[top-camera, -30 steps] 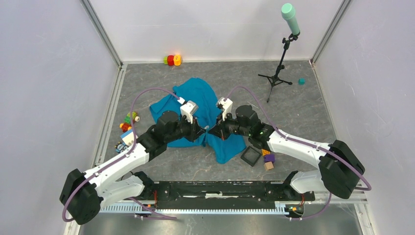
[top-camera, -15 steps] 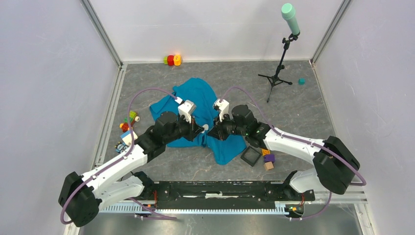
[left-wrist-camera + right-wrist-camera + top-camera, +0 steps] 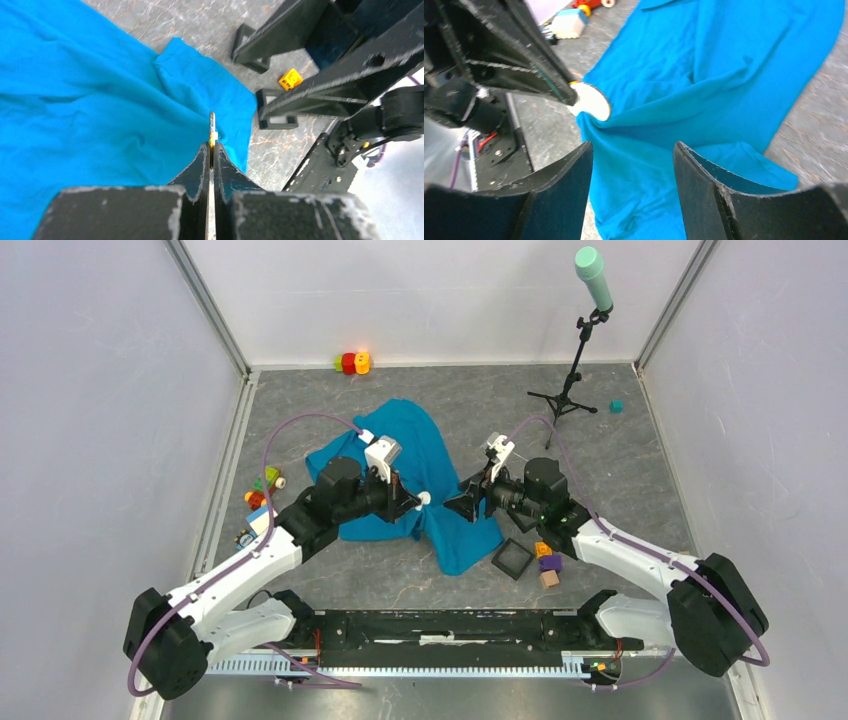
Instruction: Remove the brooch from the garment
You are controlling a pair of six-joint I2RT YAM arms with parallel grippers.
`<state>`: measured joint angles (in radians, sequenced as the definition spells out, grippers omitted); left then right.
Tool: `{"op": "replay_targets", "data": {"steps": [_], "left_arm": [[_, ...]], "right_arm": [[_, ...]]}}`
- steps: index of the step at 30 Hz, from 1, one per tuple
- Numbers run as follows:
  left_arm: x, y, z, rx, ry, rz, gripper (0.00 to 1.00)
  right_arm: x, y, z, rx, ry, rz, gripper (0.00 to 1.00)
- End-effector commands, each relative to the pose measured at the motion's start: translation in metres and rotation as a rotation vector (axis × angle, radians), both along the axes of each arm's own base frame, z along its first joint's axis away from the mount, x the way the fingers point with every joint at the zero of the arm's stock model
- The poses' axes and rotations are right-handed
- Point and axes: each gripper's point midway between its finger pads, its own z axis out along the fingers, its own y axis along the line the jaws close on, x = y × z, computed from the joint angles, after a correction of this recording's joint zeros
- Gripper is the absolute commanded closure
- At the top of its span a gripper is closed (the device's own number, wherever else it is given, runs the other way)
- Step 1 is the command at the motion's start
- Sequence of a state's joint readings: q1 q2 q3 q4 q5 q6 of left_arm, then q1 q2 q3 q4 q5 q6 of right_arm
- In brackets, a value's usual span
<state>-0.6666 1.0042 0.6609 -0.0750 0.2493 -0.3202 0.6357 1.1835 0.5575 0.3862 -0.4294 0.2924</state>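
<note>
**A:** From above, where's the brooch (image 3: 424, 498)?

**B:** At the tip of the left gripper (image 3: 413, 502), over the near part of the cloth (image 3: 410, 445). The right gripper (image 3: 464, 504) sits just beside it, not touching.

**A:** Left wrist?

**B:** The fingers (image 3: 198, 169) are pinched tight on the brooch (image 3: 212, 127), seen edge-on, with cloth right below.

**A:** Right wrist?

**B:** Its jaws are spread wide and hold nothing. The cloth tents up to the brooch (image 3: 591, 101), so I judge it isn't free. Pin the cloth down close to that tent with the right, then draw the left straight away with a firm pinch.
</note>
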Motion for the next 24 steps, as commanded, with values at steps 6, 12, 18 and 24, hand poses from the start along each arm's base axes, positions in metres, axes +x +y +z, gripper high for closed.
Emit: {"op": "replay_targets", "data": {"steps": [6,12,18,24], "left_arm": [[-0.027,-0.023,0.055,-0.143,-0.028,-0.207,0.98],[-0.032,-0.026,0.047,-0.116,-0.026,-0.267,0.98],[-0.036,-0.030,0.045,-0.127,-0.041,-0.308,0.98],[-0.039,-0.034,0.050,-0.157,-0.055,-0.339,0.98]], "right_arm": [[-0.030,0.015,0.036,0.136,-0.135,0.202,0.37],[-0.032,0.015,0.049,0.111,-0.255,0.249,0.51],[-0.035,0.016,0.055,0.033,-0.359,0.334,0.53],[-0.036,0.021,0.052,0.031,-0.330,0.371,0.56]]}}
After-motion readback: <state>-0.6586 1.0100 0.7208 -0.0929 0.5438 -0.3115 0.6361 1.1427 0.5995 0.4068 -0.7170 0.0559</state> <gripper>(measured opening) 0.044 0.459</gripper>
